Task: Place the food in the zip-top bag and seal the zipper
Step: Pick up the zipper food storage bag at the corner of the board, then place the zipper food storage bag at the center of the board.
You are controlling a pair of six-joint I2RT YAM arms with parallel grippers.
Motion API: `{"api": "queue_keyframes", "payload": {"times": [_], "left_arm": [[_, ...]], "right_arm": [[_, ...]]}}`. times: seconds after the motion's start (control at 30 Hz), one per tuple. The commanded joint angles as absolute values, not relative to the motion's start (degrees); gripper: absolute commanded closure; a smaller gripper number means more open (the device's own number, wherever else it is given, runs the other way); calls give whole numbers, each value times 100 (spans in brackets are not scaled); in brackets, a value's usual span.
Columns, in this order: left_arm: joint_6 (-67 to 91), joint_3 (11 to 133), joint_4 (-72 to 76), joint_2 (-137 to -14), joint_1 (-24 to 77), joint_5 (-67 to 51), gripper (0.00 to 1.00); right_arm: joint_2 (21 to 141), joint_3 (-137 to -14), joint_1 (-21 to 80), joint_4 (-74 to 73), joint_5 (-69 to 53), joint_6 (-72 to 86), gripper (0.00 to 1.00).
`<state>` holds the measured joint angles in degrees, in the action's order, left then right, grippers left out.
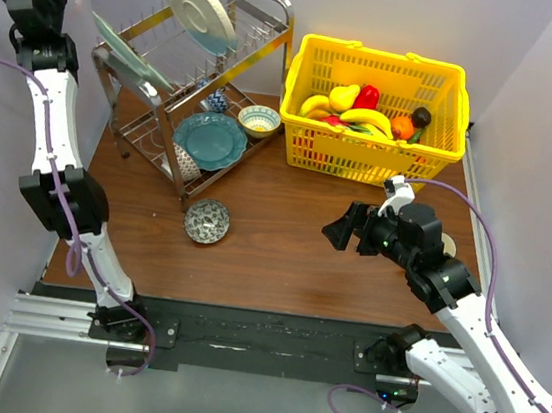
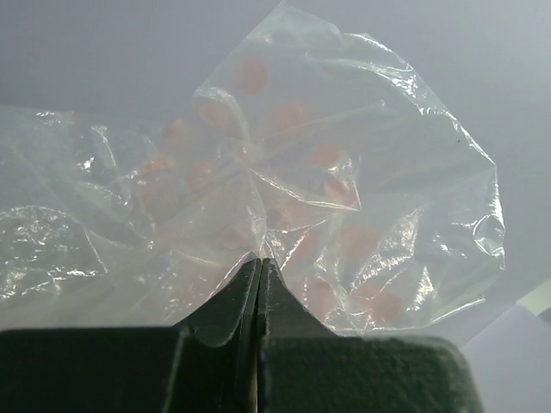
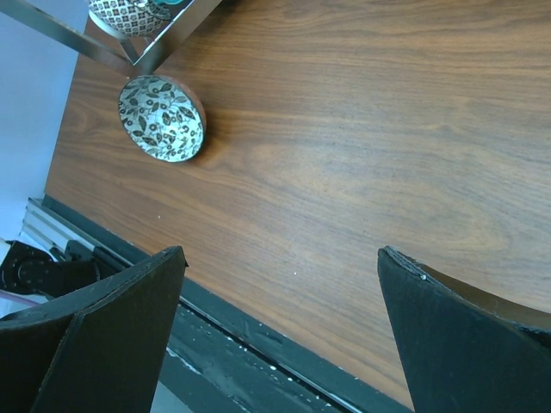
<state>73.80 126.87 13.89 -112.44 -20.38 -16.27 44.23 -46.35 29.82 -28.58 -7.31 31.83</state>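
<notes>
The food lies in a heap in the yellow basket (image 1: 314, 146) at the back right: a banana (image 1: 368, 117), a red piece (image 1: 368, 95), a yellow pear-shaped piece (image 1: 343, 97) and an orange one (image 1: 403, 127). My left gripper (image 2: 260, 261) is shut on a fold of the zip-top bag (image 2: 344, 172), a clear crinkly film with faint orange spots, held up against a pale wall. I cannot make out the zipper. The left arm (image 1: 54, 129) reaches up into the top left corner. My right gripper (image 1: 349, 231) (image 3: 280, 254) hangs wide open over bare wood with nothing between its fingers.
A metal dish rack (image 1: 124, 132) with plates stands at the back left, a teal plate (image 1: 209, 140) and a small bowl (image 1: 259, 120) at its foot. A patterned bowl (image 1: 207, 221) (image 3: 161, 118) sits mid-table. A black rail (image 1: 261, 331) edges the table's near side.
</notes>
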Motion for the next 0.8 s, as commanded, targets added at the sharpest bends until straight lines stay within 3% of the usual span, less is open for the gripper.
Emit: {"api": "queue_keyframes", "payload": {"times": [0.0,0.27,0.4,0.63,0.77], "left_arm": [[5926,12982,1705,-10312,-1557,-1661,100],[4012,11892,1917,-9256,-363,-2169,100],[2902,11770,943,-8878,429,-2197,100],[2259,9628,677,-7814,1501,-2277,100],[2075,8782,502,-7436,2090,-2128,100]], "right_arm": [[4368,-4623,2971,-2663,-940,3269,4],[4237,-4685,2971,-2856,-896,3296,4],[4210,-4667,2971,-2848,-923,3384,4],[4245,-5035,2971,-3250,-598,3279,4],[4009,-5308,2971,-3674,323,3366,5]]}}
